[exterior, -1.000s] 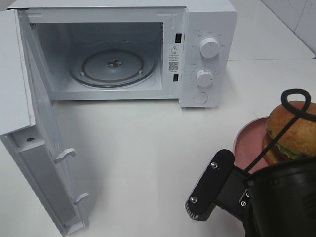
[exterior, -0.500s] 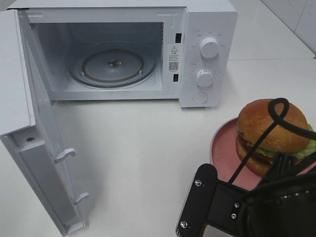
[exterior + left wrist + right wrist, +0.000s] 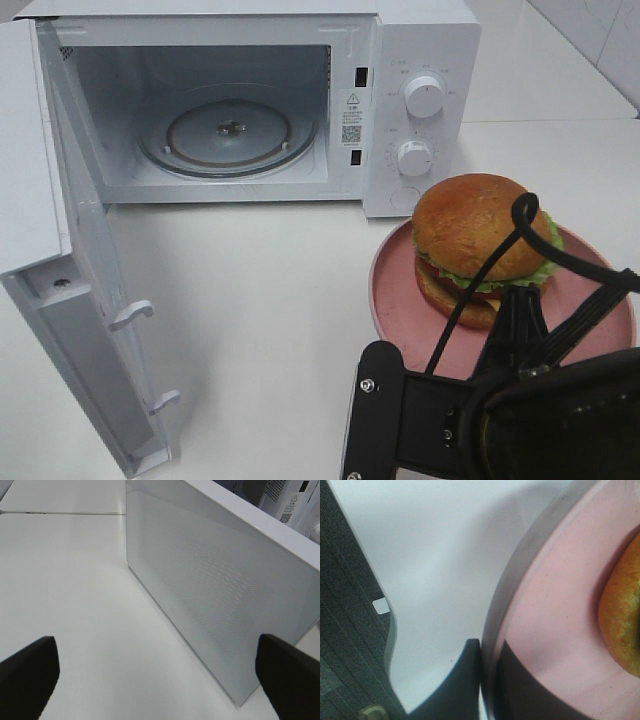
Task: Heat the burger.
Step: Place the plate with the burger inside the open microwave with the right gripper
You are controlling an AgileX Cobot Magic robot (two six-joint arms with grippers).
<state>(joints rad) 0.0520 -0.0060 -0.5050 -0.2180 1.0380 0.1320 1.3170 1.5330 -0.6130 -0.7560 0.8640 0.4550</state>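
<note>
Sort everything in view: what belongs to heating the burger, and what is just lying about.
In the job: burger; pink plate under it, its rim pinched by the right end effector; microwave, door open; glass turntable inside.
Just there: white table; tiled wall; left end effector, open, near the door.

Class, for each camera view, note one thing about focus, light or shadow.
Exterior high: even light, microwave sharp, burger clear, the near arm a dark blur. Left wrist: microwave door crisp with a soft sheen, left pincer fingers dark and soft-edged. Right wrist: too close, pink plate rim and burger smeared, grey shadow on the table.
</note>
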